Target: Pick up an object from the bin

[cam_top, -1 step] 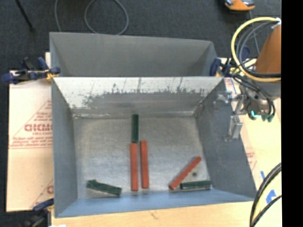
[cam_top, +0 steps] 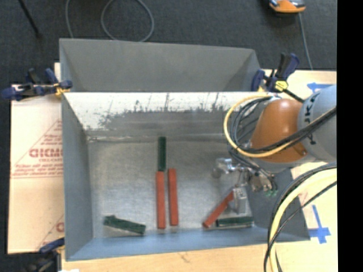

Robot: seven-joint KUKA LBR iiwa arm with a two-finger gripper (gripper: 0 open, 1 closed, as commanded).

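Red stick (cam_top: 217, 215) slanted, bin (cam_top: 76, 169) front-right, green stick (cam_top: 233, 222) just beside | gripper (cam_top: 239, 200) at its upper end, open or closed: can't tell | risk: slant lets it slip, or green gets snagged too

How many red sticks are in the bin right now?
3. The left red stick and right red stick lie side by side mid-bin; the slanted red stick lies at lower right by the gripper. The arm may hide others.
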